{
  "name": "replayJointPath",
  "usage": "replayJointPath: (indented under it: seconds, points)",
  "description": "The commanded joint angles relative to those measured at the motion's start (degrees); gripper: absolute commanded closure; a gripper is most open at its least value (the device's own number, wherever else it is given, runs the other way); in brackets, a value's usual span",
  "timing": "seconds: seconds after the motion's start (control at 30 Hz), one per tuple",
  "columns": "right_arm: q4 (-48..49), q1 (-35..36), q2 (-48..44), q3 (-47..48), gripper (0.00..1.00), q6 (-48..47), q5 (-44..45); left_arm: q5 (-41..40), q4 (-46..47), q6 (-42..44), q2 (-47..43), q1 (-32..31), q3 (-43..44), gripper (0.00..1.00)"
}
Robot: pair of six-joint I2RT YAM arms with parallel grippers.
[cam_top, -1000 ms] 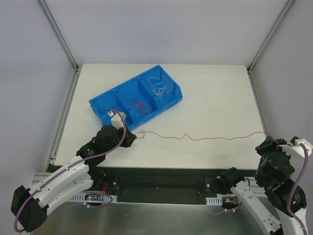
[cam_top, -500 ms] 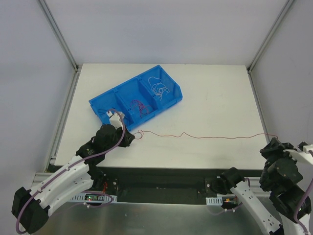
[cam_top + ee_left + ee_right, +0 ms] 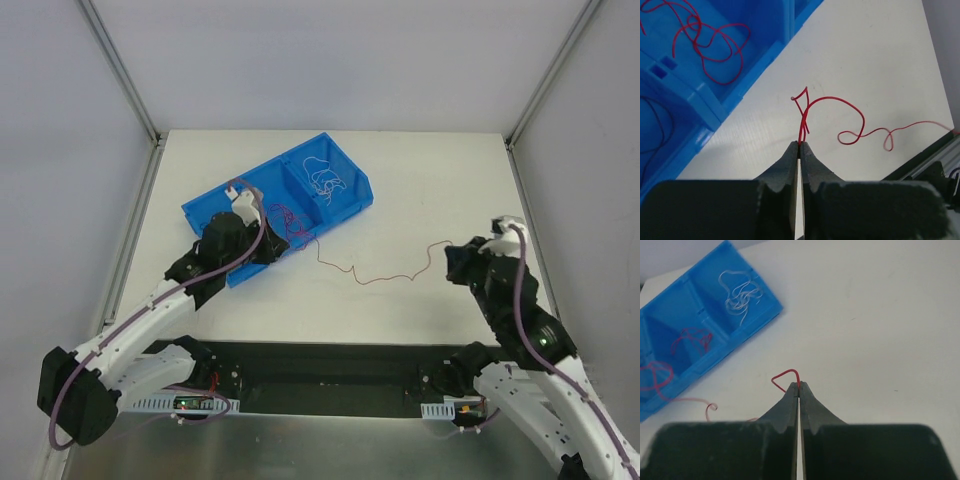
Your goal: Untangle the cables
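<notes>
A long red wire (image 3: 375,278) hangs slack and wavy over the white table between my two grippers. My left gripper (image 3: 283,243) is shut on its left end by the front wall of the blue bin (image 3: 345,212); the pinch shows in the left wrist view (image 3: 800,144), with the wire (image 3: 855,107) looping away. My right gripper (image 3: 450,262) is shut on the other end, seen in the right wrist view (image 3: 799,385) as a small red loop (image 3: 785,374). The bin holds white wires (image 3: 325,180) in its right compartment, red wires (image 3: 290,218) in the middle one and a black wire (image 3: 652,130) in the left one.
The blue bin (image 3: 747,332) lies diagonally at the table's back left, its front wall (image 3: 760,65) just beside my left fingers. Metal frame posts stand at the back corners (image 3: 150,135). A black rail (image 3: 330,365) runs along the table's near edge.
My right gripper has swung from the right edge in toward the middle. My left gripper has moved up to the bin. The red wire, stretched nearly straight before, now hangs slack and wavy.
</notes>
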Motion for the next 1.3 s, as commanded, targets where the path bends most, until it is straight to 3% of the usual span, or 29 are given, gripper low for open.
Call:
replayJointPath:
  seconds: [0.0,0.1,0.27,0.57,0.73,0.8,0.97,1.27]
  points:
    - [18.5,0.3,8.3,-2.6,1.0,4.0,-21.9,4.0,2.4,-4.1,6.1,4.5,7.2,1.0]
    - [28.7,0.4,16.7,-2.1,0.99,6.0,-30.3,4.6,2.4,-5.7,9.6,8.4,10.7,1.0]
    - [44.2,2.1,32.7,2.5,1.0,8.2,-34.6,7.5,1.7,-7.9,17.4,15.3,15.5,1.0]
    - [56.1,7.4,55.6,17.6,1.0,3.9,-34.9,7.6,-0.6,-2.6,32.7,21.6,25.5,1.0]
    - [57.8,7.5,71.3,30.6,1.0,3.9,-34.8,7.4,-2.3,-1.8,36.3,23.1,28.7,0.72]
    - [57.6,7.5,77.9,36.8,1.0,4.7,-38.2,6.2,-3.4,-1.4,35.8,23.1,28.4,0.59]
    - [54.7,8.7,91.0,47.3,1.0,5.8,-45.4,4.0,-3.9,-3.7,27.6,23.1,21.5,0.45]
    - [35.0,13.1,100.4,60.7,0.97,-3.5,-38.5,10.5,-2.7,0.8,6.9,23.1,13.5,0.27]
